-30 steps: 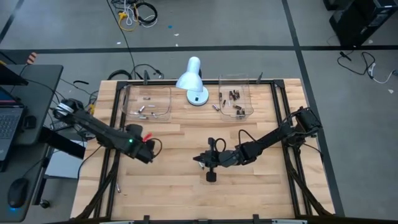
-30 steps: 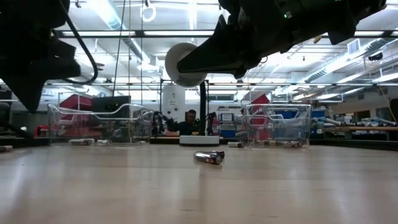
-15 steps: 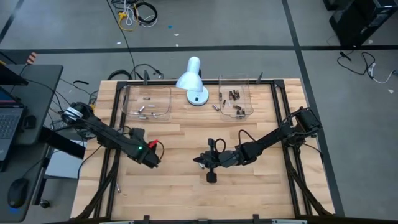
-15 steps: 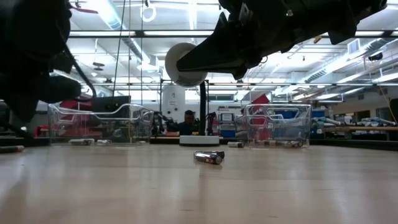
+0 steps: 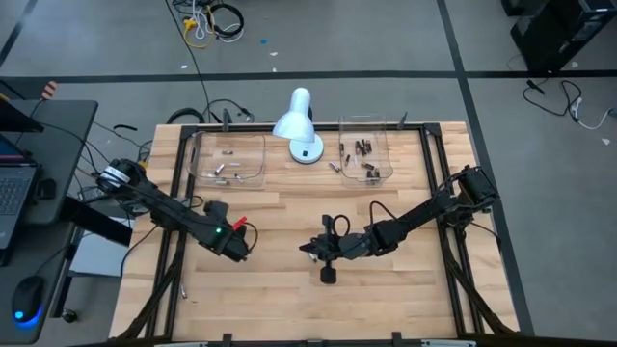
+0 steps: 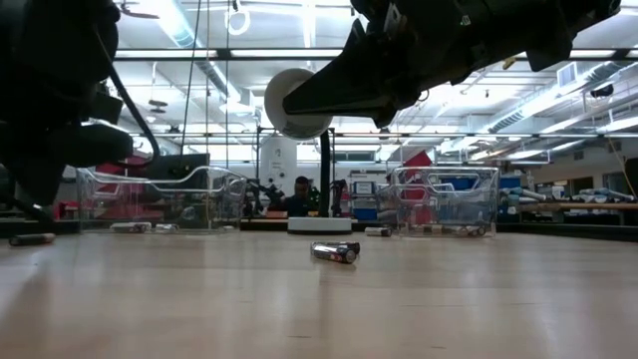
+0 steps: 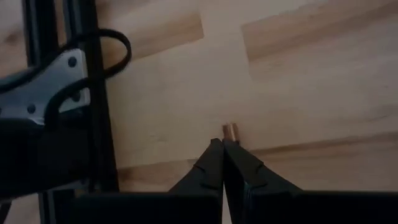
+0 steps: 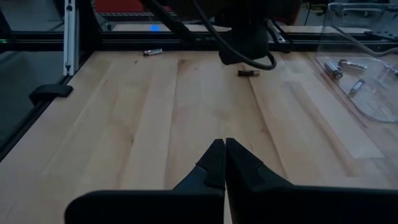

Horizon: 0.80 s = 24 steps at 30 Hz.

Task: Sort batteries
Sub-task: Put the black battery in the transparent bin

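Observation:
My left gripper [image 5: 239, 247] is shut and points steeply down at the left half of the wooden table. A coppery battery [image 7: 230, 130] peeks out just past its fingertips, and in the right wrist view it is the battery [image 8: 249, 73] lying on the wood under that gripper. Another battery [image 6: 334, 251] lies mid-table. A third battery [image 8: 152, 52] lies near the table's left edge. My right gripper [image 5: 307, 249] hovers shut at mid-table, its fingers pointing left. Silvery batteries lie in the left tray [image 5: 229, 159] and dark ones in the right tray [image 5: 364, 159]. My left gripper brings its shut fingertips [image 7: 219, 152] slanting down from the table's left onto the coppery battery, which lies flat on the wood. Only the battery's end [image 7: 231, 129] shows past the tips. I cannot tell whether the fingers touch it.
A white desk lamp [image 5: 299, 125] stands between the two clear trays at the far edge. One battery [image 5: 335, 166] lies on the wood beside the right tray. Black frame rails [image 5: 175, 212] run along the table's sides. Bare wood stretches across the near half.
My left gripper has come down and gone a little toward the table's right and near edge, staying shut. In the low view the battery at the far left now shows farther toward the right than before. My right arm has kept still.

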Motion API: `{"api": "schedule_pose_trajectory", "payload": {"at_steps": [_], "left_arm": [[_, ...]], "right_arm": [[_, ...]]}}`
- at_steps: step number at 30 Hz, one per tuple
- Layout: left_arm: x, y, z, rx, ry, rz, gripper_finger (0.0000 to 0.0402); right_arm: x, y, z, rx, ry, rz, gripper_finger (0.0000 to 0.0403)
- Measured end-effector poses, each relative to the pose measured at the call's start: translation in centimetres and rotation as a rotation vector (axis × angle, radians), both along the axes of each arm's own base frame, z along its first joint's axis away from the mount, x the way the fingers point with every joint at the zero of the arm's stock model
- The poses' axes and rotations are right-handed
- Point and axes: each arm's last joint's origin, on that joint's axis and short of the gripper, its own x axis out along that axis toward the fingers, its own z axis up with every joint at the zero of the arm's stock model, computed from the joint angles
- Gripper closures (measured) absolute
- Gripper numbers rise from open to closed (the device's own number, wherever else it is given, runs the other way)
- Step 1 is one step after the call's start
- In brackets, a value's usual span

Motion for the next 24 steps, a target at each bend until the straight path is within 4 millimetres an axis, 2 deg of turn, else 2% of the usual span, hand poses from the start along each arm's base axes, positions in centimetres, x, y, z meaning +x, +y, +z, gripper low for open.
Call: {"api": "schedule_pose_trajectory", "payload": {"at_steps": [4,10,16,24], "left_arm": [[0.2,-0.2,-0.1,-0.019,-0.021,-0.009,0.0379],[0.6,-0.3,-0.3,-0.022,-0.067,-0.032,0.0319],[1.1,-0.4,-1.9,-0.05,-0.194,-0.049,0.0266],[-0.1,0.1,-3.3,-0.042,-0.151,-0.01,0.0249]], "right_arm": [[0.0,0.0,0.0,0.003,0.002,0.011,0.0403],[0.0,0.1,0.0,0.004,0.003,0.016,0.0403],[0.0,0.1,0.0,0.007,0.004,0.024,0.0403],[0.0,0.1,0.0,0.009,0.006,0.03,0.0403]]}}
